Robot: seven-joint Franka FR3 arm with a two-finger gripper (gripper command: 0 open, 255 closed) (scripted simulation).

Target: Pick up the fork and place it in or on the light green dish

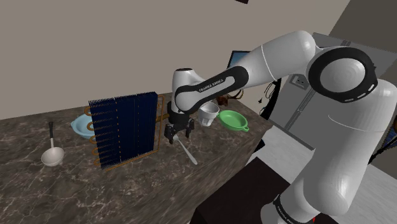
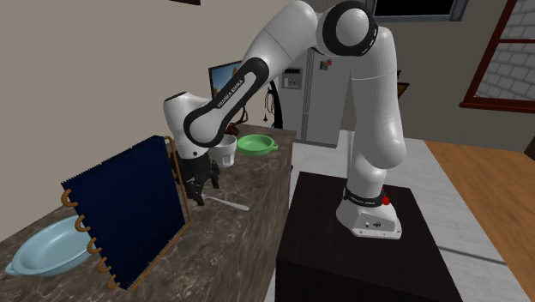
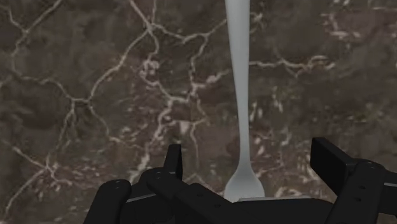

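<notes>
A pale grey fork [image 3: 240, 95] lies flat on the dark marble counter [image 3: 95, 76]. Its broad end sits between my gripper's [image 3: 253, 160] fingers, which stand apart and touch nothing. From the shoulder view the open gripper [image 1: 177, 135] hovers low over one end of the fork [image 1: 189, 153], whose other end points toward the counter's front edge. The light green dish [image 1: 233, 119] rests on the counter to the gripper's right in that view, past a white cup [image 1: 208, 114]. The second exterior view has the fork [image 2: 226, 203], the gripper [image 2: 199, 194] and the green dish [image 2: 257, 143].
A tall dark blue rack [image 1: 122, 129] stands close on the shoulder view's left of the gripper. Behind it lies a light blue dish [image 1: 81, 125], and a ladle [image 1: 52, 153] lies further left. The dark stand [image 2: 360, 249] is beside the counter.
</notes>
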